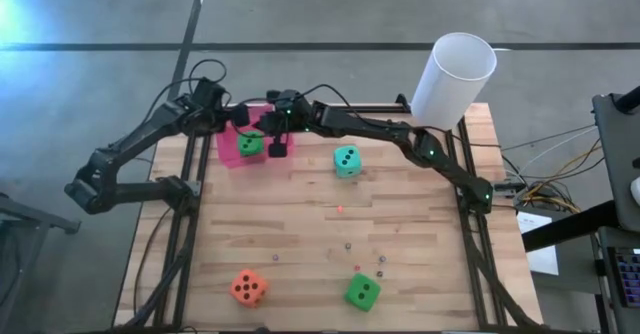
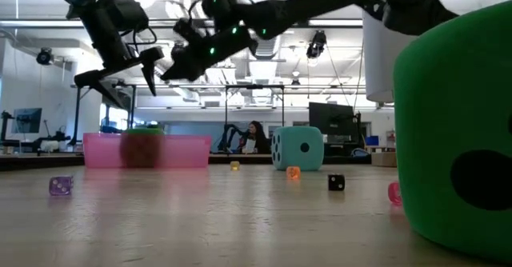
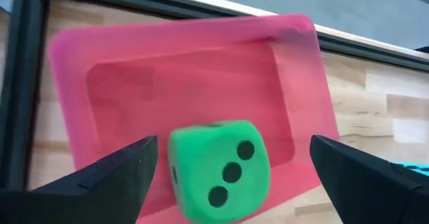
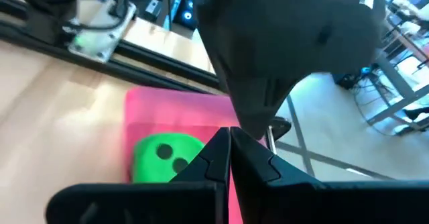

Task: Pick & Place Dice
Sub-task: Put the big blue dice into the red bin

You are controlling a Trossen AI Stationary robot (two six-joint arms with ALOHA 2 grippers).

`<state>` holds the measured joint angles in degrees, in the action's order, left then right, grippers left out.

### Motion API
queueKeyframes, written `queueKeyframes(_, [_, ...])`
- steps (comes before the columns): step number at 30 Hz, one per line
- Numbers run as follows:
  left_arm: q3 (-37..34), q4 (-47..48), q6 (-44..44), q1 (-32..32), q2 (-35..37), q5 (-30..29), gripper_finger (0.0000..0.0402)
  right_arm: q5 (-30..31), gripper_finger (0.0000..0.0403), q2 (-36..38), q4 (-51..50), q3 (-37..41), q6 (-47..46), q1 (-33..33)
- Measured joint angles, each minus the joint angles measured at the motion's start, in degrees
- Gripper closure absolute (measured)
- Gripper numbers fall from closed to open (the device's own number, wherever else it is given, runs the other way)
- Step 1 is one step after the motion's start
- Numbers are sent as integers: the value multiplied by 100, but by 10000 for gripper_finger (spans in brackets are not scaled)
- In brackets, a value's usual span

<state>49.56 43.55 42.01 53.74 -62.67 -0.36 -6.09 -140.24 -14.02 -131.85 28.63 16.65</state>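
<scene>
A pink tray [image 1: 226,154] stands at the table's far left, and a bright green die [image 3: 218,170] rests on its floor. My left gripper [image 3: 232,141] hangs open above the die, with a finger to either side and clear of it. My right gripper [image 4: 230,135] is shut and empty, up in the air over the tray's right part. A teal die [image 1: 347,161] sits on the table to the right of the tray. An orange die [image 1: 248,287] and a second green die [image 1: 362,292] lie near the front edge.
A tall white cylinder [image 1: 455,74] stands at the table's far right corner. Several tiny beads [image 1: 348,244] lie scattered between the teal die and the front dice. Both arms reach out over the table's far left part. The middle of the wooden table [image 1: 300,214] is bare but for the tiny beads.
</scene>
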Motion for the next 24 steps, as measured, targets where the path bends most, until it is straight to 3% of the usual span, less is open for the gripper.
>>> queueKeyframes(16, [10, 39, -1127, 34, 109, -74, 11, -40, 394, 1513, -2784, 66, -616, -231])
queueKeyframes(24, [549, 862, -1594, -87, 146, -434, 16, 11, 394, 2341, -3487, 140, -1229, -355])
